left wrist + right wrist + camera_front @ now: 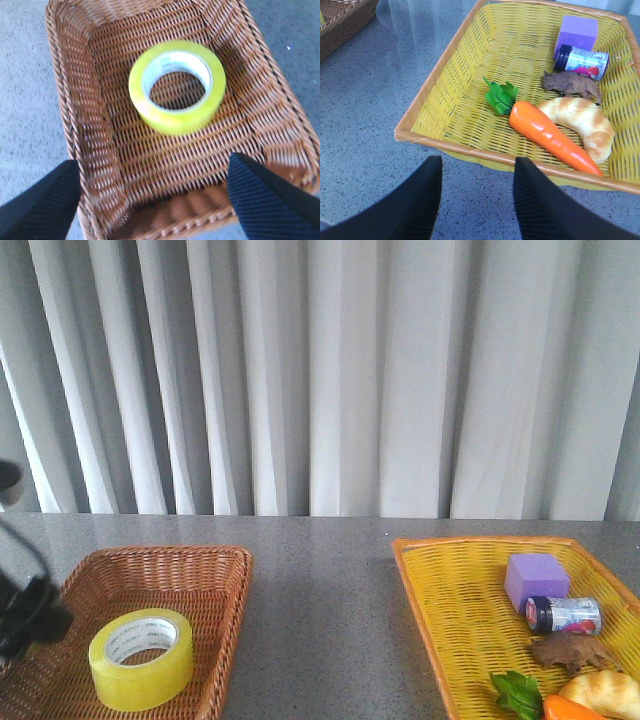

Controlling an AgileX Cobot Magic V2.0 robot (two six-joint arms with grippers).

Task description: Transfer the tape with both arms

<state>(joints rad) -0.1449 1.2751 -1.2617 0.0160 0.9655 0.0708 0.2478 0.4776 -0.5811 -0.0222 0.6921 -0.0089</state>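
The yellow tape roll (142, 657) lies flat in the brown wicker basket (220, 570) at the front left. In the left wrist view the tape (177, 87) sits mid-basket, and my left gripper (152, 172) hangs open and empty above the basket's near end, short of the roll. Part of the left arm (25, 615) shows at the left edge of the front view. My right gripper (476, 165) is open and empty over bare table, just outside the rim of the yellow basket (455, 145). The right arm is out of the front view.
The yellow basket (420, 580) at the right holds a purple block (536, 580), a small jar (565, 615), a brown piece (575, 650), bread (605, 690), a carrot (550, 137) and a green leaf (500, 97). Grey table between the baskets; curtain behind.
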